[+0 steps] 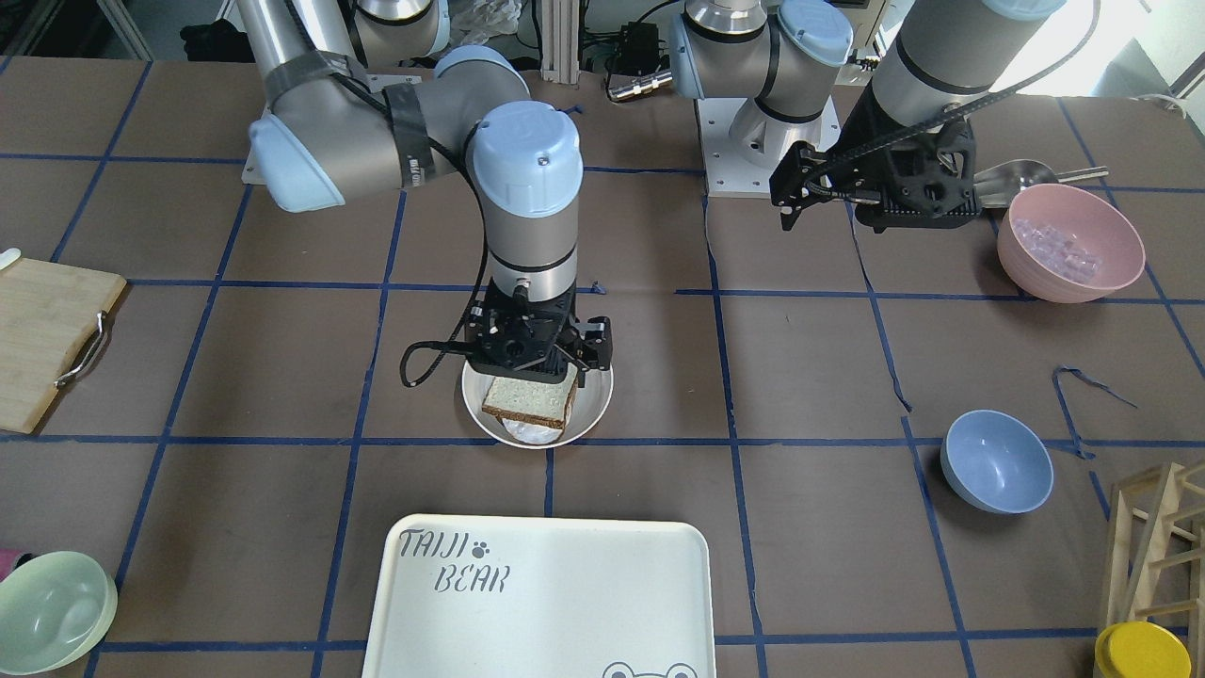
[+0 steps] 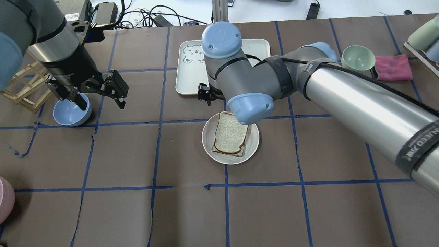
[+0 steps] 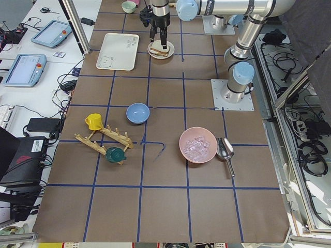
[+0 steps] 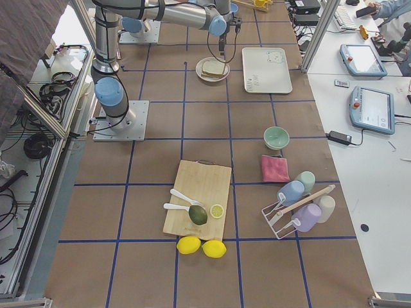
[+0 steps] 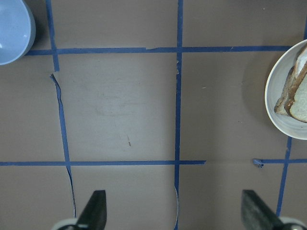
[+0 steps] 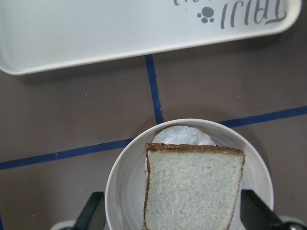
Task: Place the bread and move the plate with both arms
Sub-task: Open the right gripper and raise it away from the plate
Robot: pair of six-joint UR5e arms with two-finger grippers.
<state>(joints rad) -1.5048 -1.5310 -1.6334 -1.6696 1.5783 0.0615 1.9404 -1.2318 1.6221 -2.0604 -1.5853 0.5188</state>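
Note:
The bread [image 1: 527, 400] lies face up in the cream-white plate [image 1: 595, 400], on top of a tan-crust slice [image 2: 240, 152] and a white egg [image 6: 182, 136]. My right gripper [image 1: 541, 363] hangs well above the plate. In the right wrist view its fingers [image 6: 96, 213] stand wide apart on either side of the bread [image 6: 192, 191], open, over the plate [image 6: 120, 182]. My left gripper [image 2: 99, 97] is open and empty above bare table, apart from the plate [image 5: 276, 91]. The overhead view shows the bread [image 2: 230, 132] on the plate [image 2: 207, 140].
The "TAIJI BEAR" tray [image 1: 565, 603] lies just beyond the plate on the operators' side. A blue bowl [image 2: 70, 111] sits under my left arm, beside a wooden rack [image 2: 24, 89]. A pink bowl of ice [image 1: 1068, 240], a green bowl [image 2: 358, 57] and a cutting board [image 1: 47, 330] stand at the edges.

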